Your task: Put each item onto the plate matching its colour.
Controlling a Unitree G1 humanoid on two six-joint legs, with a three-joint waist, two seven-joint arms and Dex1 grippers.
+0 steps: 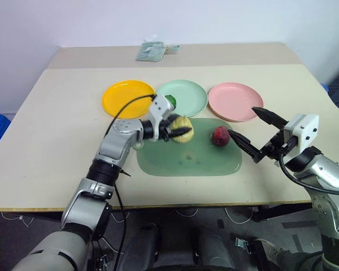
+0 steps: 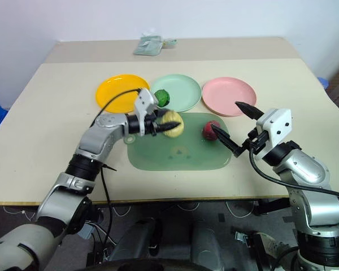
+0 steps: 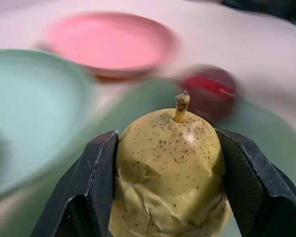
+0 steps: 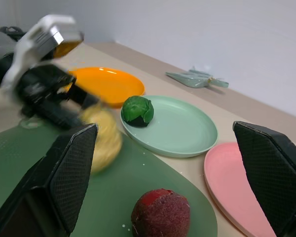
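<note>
Your mint green plate (image 1: pixel 186 96) holds the green ball (image 4: pixel 137 110); left gripper (image 3: pixel 167 163) grasps the yellow pear (image 3: pixel 170 168); right gripper (image 1: pixel 250 131) released.

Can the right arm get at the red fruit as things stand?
Probably yes. The right pincer stands open beside the red fruit on the green board, with nothing between them; the left pincer is busy at the pear, off to the side.
</note>
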